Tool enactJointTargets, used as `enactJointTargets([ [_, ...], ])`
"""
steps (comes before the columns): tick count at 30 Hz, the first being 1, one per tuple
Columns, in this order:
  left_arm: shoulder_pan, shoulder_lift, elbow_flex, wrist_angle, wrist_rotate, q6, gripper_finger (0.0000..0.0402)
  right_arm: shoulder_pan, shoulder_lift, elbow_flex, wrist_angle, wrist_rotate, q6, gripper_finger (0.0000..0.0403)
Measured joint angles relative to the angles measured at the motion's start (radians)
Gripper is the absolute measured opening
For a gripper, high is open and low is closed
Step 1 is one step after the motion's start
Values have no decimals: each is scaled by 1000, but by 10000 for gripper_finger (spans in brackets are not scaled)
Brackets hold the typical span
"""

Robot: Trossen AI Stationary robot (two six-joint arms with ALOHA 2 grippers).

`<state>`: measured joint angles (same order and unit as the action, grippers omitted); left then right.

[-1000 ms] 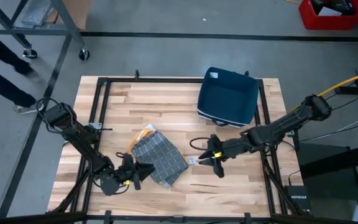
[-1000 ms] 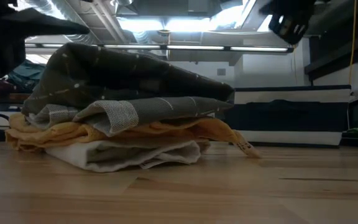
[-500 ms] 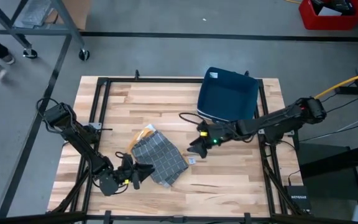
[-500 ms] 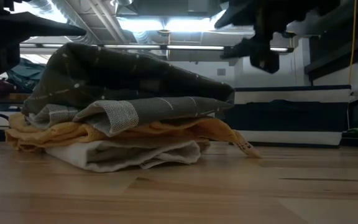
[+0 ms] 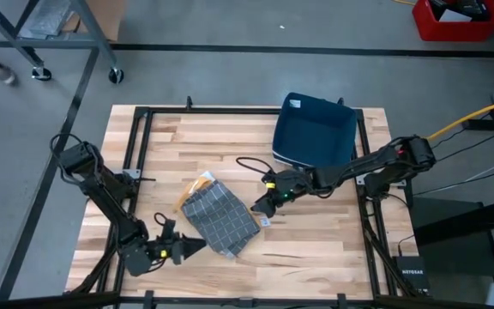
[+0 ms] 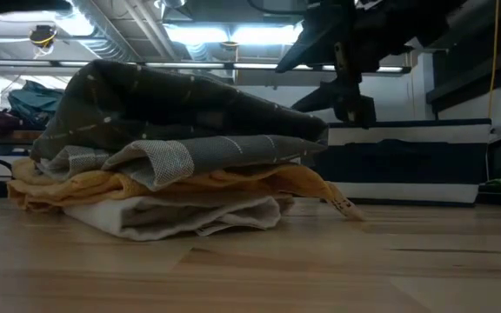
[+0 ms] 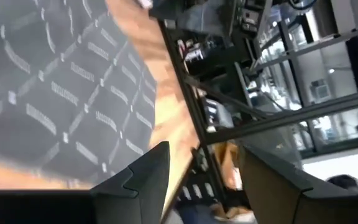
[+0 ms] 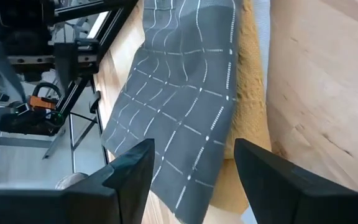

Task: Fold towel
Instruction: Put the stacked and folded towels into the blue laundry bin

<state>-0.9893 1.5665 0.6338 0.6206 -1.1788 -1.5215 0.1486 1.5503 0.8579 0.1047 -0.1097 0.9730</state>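
The high camera is looking straight down from far above, taking in the whole pale wooden slatted worktop (image 5: 230, 146) and both arms. The low camera is sitting at worktop height, facing level across the boards into the room, very close to the folded grey checked towel with a yellow underside (image 6: 172, 152). The left wrist camera is peering forward past its own dark fingers (image 7: 148, 180), with the grey cloth lying just beyond them. The right wrist camera is looking down past its dark fingers (image 8: 129, 174) from higher off. All four views are sharing that towel.
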Motion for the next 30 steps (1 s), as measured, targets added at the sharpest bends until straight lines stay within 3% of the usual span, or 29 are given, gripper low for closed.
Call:
enactJointTargets([
  [7,-57,0,0,-8,-21,-141,178,0,68,64,0,3,0,227],
  [11,-68,0,12,-14,-70,-136,158,-14,78,73,-3,-31,-1,227],
  [17,-97,-17,83,-7,-130,18,115,-40,78,73,-10,-143,-12,227],
  [25,-169,-137,110,-12,-354,328,59,-38,78,73,-10,-172,-36,227],
  [28,-156,-208,110,-1,-360,498,33,-38,78,73,-9,-172,-38,227],
  [30,-111,-255,111,0,-291,582,16,-38,78,73,-9,-172,-38,227],
])
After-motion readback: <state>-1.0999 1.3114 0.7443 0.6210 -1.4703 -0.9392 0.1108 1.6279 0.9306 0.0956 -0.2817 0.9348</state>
